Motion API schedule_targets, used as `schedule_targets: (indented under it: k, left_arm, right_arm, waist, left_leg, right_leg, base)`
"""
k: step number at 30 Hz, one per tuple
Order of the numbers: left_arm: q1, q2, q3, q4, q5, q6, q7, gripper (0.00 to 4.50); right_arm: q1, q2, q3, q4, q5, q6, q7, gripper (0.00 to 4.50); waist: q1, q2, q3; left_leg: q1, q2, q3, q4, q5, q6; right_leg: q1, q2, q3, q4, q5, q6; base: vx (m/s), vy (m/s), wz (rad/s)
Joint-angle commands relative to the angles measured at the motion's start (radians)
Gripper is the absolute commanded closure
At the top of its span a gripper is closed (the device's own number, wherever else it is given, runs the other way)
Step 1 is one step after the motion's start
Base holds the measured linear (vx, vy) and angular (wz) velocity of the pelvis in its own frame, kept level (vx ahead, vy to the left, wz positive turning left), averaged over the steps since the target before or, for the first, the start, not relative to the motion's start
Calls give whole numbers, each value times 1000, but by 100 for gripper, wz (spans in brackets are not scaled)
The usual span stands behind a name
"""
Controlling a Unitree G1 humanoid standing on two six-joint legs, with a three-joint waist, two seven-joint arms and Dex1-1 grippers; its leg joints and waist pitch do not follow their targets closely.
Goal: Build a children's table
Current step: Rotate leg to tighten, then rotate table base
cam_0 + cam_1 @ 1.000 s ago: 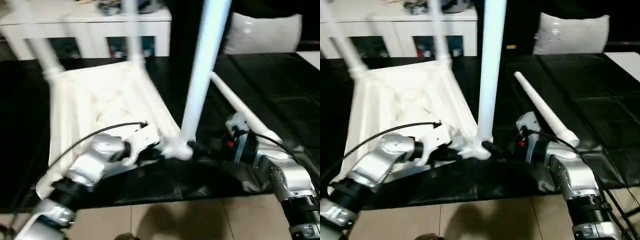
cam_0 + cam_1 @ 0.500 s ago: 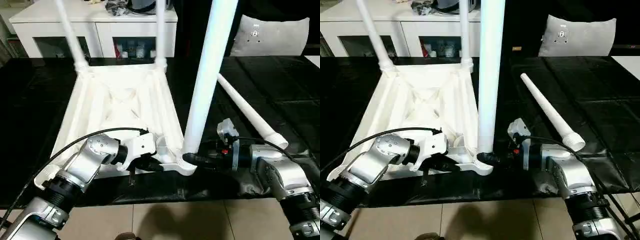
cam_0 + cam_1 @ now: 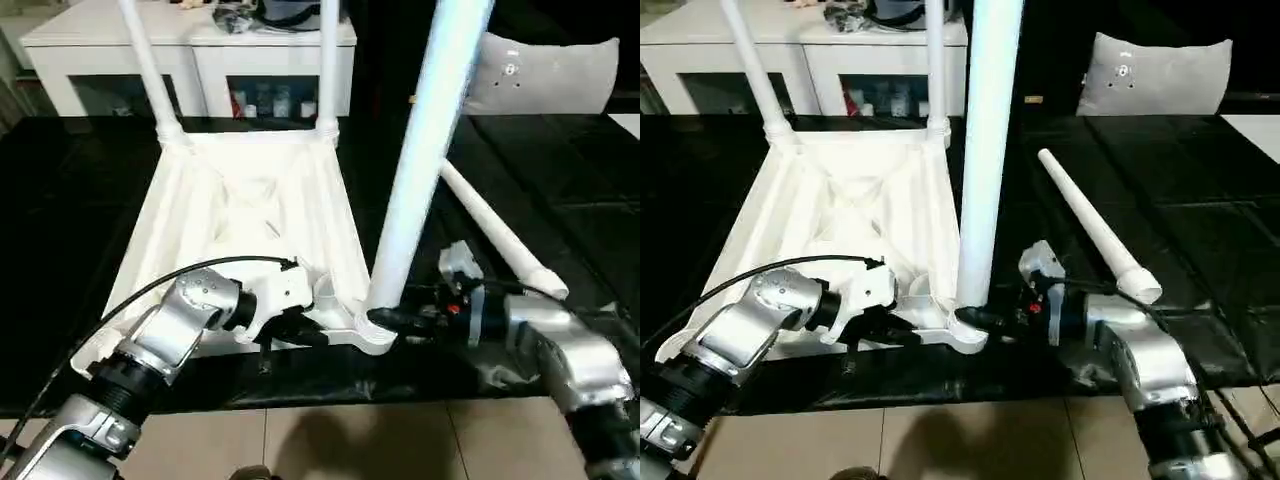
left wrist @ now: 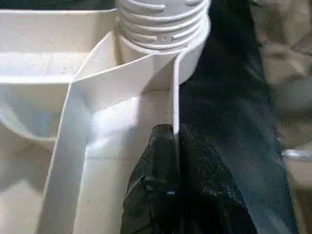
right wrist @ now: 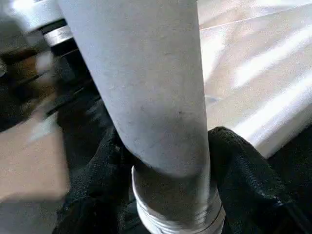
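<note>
Children's table top (image 3: 855, 215), inverted on the black surface (image 3: 1200, 230) (ribbed underside up). Left gripper (image 4: 173, 141) clamped on its near rim wall; right gripper (image 5: 165, 161) closed around the near upright leg (image 3: 985, 150). Loose leg (image 3: 1090, 228) lies alongside.

1. The two eye views look forward and down from the head, over both forearms, onto the upturned top (image 3: 250, 215); the cabinet (image 3: 190, 50) lies beyond the top.
2. These two views stand slightly apart side by side and share nearly the whole scene: top, standing leg (image 3: 985, 150) and loose leg (image 3: 1095, 235).
3. The left wrist view sits very close to the top's near corner, looking along the left gripper (image 4: 173, 141) toward the leg's threaded end.
4. The right wrist view looks along the right gripper (image 5: 168, 161), close against the same leg (image 5: 146, 78), with the top behind it.
5. Both wrist views share that corner.
</note>
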Motion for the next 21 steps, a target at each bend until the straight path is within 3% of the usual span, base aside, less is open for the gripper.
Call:
schedule_targets:
  k: [1, 3, 5, 6, 7, 8, 9, 10, 11, 13, 18, 21]
  left_arm:
    - [-23, -69, 24, -8, -14, 63, 97, 450]
    - [-39, -132, 66, -1, -25, 147, 194, 450]
    - [-60, -206, 113, 7, -28, 225, 308, 450]
    - [-67, -224, 121, 12, -25, 235, 335, 450]
    - [-67, -224, 121, 12, -25, 235, 335, 450]
    - [-86, -271, 141, 30, -7, 246, 423, 450]
    - [-94, -293, 150, 40, 1, 249, 464, 450]
    - [-100, -317, 159, 44, 8, 256, 505, 450]
    - [-103, -334, 165, 46, 14, 260, 534, 450]
    - [-103, -343, 163, 43, 24, 267, 551, 450]
    - [-97, -348, 144, 28, 36, 289, 570, 450]
    - [-102, -339, 138, 39, 40, 271, 571, 450]
  right_arm:
    - [-13, 71, -19, 79, -30, 3, -175, 238]
    - [-37, 125, -51, 133, -60, -14, -309, 238]
    - [-60, 181, -82, 174, -83, -31, -446, 240]
    - [-67, 195, -92, 185, -88, -35, -485, 241]
    - [-67, 195, -92, 185, -88, -35, -485, 241]
    - [-84, 231, -124, 213, -93, -47, -582, 241]
    - [-90, 246, -137, 223, -92, -57, -615, 241]
    - [-95, 261, -149, 234, -98, -71, -650, 241]
    - [-98, 272, -158, 241, -98, -85, -667, 241]
    - [-102, 282, -167, 248, -94, -96, -671, 189]
    - [-105, 297, -183, 246, -79, -113, -672, 148]
    - [-97, 290, -187, 227, -69, -124, -656, 125]
  waist:
    - [-13, -4, -55]
    - [-36, -9, -53]
    - [-58, -6, -53]
    - [-67, 1, -56]
    - [-72, 1, -57]
    - [-82, 1, -58]
    - [-88, 0, -59]
    - [-87, -1, -60]
    - [-89, -3, -59]
    - [-88, -3, -62]
    - [-79, -5, -69]
    - [-71, -5, -73]
  left_leg:
    - [18, 55, -25, -80, -342, -14]
    - [9, 48, -34, -80, -368, -29]
    - [13, 48, -36, -78, -387, -28]
    - [8, 47, -40, -79, -390, -20]
    - [4, 49, -41, -81, -385, -18]
    - [-1, 50, -43, -84, -388, -11]
    - [6, 48, -40, -81, -392, -6]
    - [10, 46, -38, -78, -389, -2]
    - [5, 45, -36, -78, -370, 6]
    - [3, 48, -34, -79, -348, 18]
    - [-2, 50, -24, -73, -236, 55]
    - [-6, 49, -22, -71, -182, 69]
  right_leg:
    - [34, -78, 47, -97, -520, -125]
    - [42, -78, 34, -108, -617, -70]
    - [38, -75, 28, -117, -624, -59]
    - [45, -76, 21, -118, -611, -58]
    - [49, -75, 21, -119, -588, -58]
    - [50, -72, 19, -118, -555, -60]
    - [43, -72, 19, -122, -534, -71]
    - [40, -72, 19, -124, -530, -75]
    - [43, -72, 21, -122, -509, -88]
    - [45, -73, 25, -116, -476, -96]
    - [50, -70, 37, -93, -298, -170]
    - [56, -70, 37, -86, -257, -176]
  base:
    - [0, 0, 0]
    - [0, 0, 0]
    - [0, 0, 0]
    - [0, 0, 0]
    - [0, 0, 0]
    - [0, 0, 0]
    - [0, 0, 0]
    - [0, 0, 0]
    - [0, 0, 0]
    - [0, 0, 0]
    - [0, 0, 0]
    - [0, 0, 0]
